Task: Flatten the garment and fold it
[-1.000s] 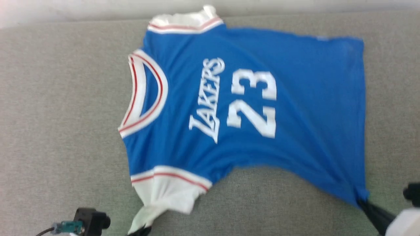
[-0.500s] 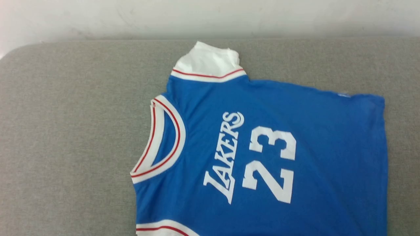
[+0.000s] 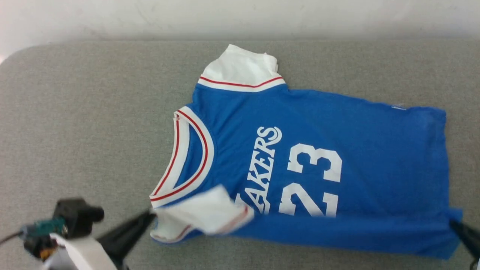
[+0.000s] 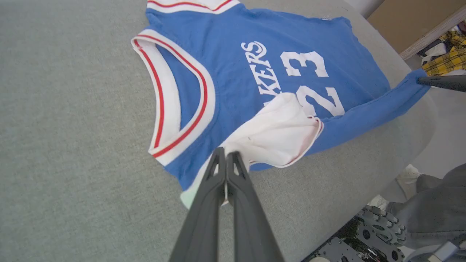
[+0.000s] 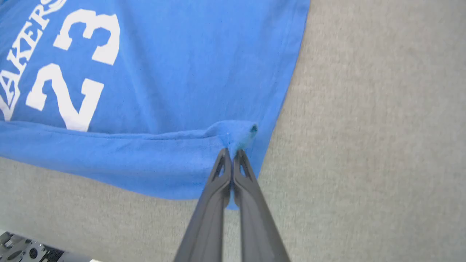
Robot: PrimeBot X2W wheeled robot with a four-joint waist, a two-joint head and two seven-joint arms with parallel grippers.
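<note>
Shirt lies face-up on the tabletop, collar at 9 o'clock, hem at 3, so its long axis runs side to side in the head view. Left hand is clamped on the near sleeve at 7, right hand pinches the near hem corner at 4. Near edge curls toward 12, so I'd guess both should go that way together.

Head view downward, wrist views close, sharing garment
</note>
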